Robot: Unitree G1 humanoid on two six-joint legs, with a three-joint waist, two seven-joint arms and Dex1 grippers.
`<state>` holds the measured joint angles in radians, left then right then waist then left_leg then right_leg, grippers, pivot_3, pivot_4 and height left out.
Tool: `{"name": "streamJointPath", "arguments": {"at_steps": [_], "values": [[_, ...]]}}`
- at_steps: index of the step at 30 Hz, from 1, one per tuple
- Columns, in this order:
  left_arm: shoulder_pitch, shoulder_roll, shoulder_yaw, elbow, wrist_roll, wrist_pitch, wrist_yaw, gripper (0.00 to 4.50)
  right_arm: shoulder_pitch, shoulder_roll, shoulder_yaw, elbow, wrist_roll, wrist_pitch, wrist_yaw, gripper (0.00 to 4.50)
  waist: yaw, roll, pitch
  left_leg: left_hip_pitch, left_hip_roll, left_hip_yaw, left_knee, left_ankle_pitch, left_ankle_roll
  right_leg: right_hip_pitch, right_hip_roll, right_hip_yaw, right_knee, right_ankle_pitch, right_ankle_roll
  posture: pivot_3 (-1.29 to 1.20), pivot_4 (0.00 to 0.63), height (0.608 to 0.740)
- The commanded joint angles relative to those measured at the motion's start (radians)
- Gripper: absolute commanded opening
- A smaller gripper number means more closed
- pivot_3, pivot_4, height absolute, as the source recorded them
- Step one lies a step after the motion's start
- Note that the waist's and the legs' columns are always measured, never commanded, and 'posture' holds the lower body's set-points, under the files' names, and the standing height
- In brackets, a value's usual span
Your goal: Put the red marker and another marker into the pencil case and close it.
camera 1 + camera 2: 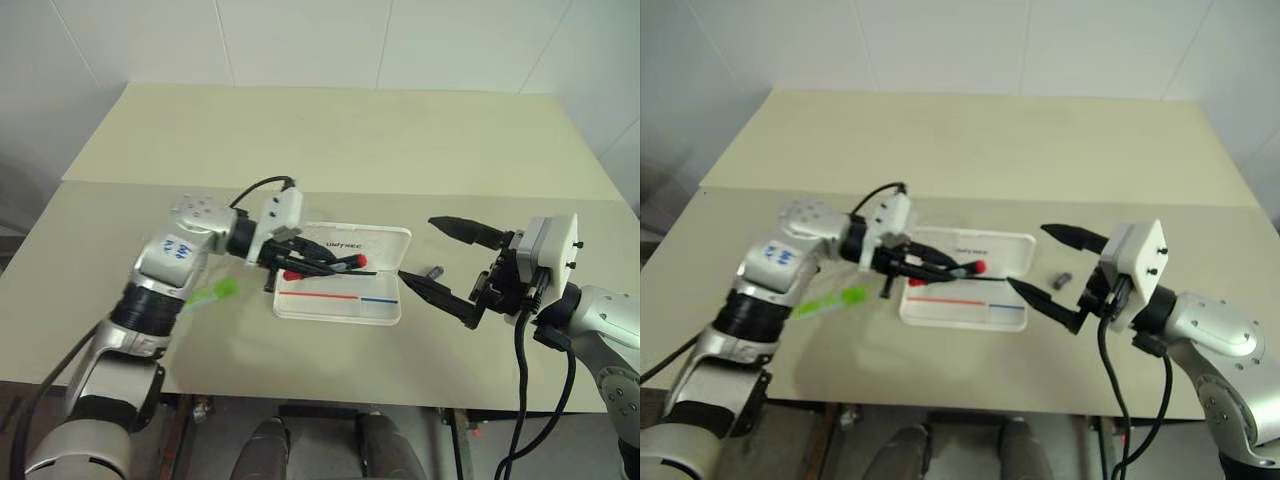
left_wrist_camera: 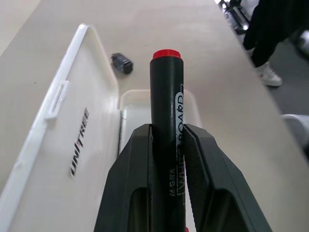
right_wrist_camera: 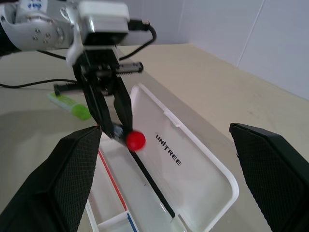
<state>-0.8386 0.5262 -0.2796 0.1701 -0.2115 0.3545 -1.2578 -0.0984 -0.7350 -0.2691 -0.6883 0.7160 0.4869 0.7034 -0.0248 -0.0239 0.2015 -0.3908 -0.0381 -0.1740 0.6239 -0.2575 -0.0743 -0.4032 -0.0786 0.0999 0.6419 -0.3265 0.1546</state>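
The white pencil case (image 1: pixel 340 306) lies open at the table's middle, its lid (image 2: pixel 91 121) flat behind the tray. My left gripper (image 1: pixel 325 265) is shut on the red marker (image 2: pixel 166 96), a black barrel with a red end (image 3: pixel 135 139). It holds the marker roughly level, just above the open tray and pointing right. The other marker, a light green highlighter (image 1: pixel 212 294), lies on the table left of the case, under my left forearm. My right gripper (image 1: pixel 417 248) hangs wide open just right of the case, with nothing between its fingers.
A small dark cap-like piece (image 1: pixel 436 271) lies on the table just right of the case, below my right gripper. The table's front edge (image 1: pixel 300 388) runs close to the case. A person's leg and shoe (image 2: pixel 268 72) stand beyond the table's front edge.
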Motion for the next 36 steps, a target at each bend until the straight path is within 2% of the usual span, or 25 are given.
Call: {"name": "streamJointPath", "arguments": {"at_steps": [1,6,15,26,27,36], "values": [[-0.035,-0.022,-0.012,0.038,0.041,-0.095,0.006,0.61,-0.003,0.002,-0.009,-0.049,0.015,-0.003,-0.021,4.5,-0.002,0.0,0.0,0.0,0.0,0.0,0.0,0.0,0.0,0.0,0.0,0.0,0.0,0.0,0.0,0.0,0.15,0.74],[-0.047,-0.059,-0.027,0.082,0.067,-0.136,0.001,0.61,0.011,0.008,-0.009,-0.073,0.016,0.002,-0.047,4.5,0.001,0.0,0.0,0.0,0.0,0.0,-0.002,0.0,0.0,0.0,0.0,0.0,-0.001,0.0,0.0,0.0,0.15,0.74],[-0.03,-0.094,-0.034,0.072,0.077,-0.106,0.018,0.61,0.004,0.009,-0.005,-0.079,0.018,0.002,-0.073,4.5,0.001,0.0,0.0,0.0,0.0,0.0,-0.001,0.0,0.0,0.0,0.0,0.0,-0.001,0.0,0.0,0.0,0.15,0.74],[-0.031,-0.085,-0.032,0.029,0.051,-0.079,-0.028,4.36,-0.024,0.028,0.022,-0.068,0.011,0.001,-0.083,4.5,0.0,0.0,0.0,0.0,0.0,0.0,-0.001,0.0,0.0,0.0,0.0,0.0,-0.001,0.0,0.0,0.0,0.15,0.74],[-0.03,-0.083,-0.029,0.02,0.044,-0.076,-0.035,4.47,-0.026,0.029,0.025,-0.067,0.01,0.0,-0.083,4.5,0.001,0.0,0.0,0.0,0.0,0.0,-0.001,0.0,0.0,0.0,0.0,0.0,-0.001,0.0,0.0,0.0,0.15,0.74],[-0.018,-0.076,0.018,-0.067,-0.061,-0.004,-0.08,4.47,-0.048,0.047,0.048,-0.046,0.0,-0.005,-0.078,4.5,0.0,0.0,0.0,0.0,0.0,0.0,-0.002,0.0,0.0,0.0,0.0,0.0,-0.001,0.0,0.0,0.0,0.15,0.74]]}}
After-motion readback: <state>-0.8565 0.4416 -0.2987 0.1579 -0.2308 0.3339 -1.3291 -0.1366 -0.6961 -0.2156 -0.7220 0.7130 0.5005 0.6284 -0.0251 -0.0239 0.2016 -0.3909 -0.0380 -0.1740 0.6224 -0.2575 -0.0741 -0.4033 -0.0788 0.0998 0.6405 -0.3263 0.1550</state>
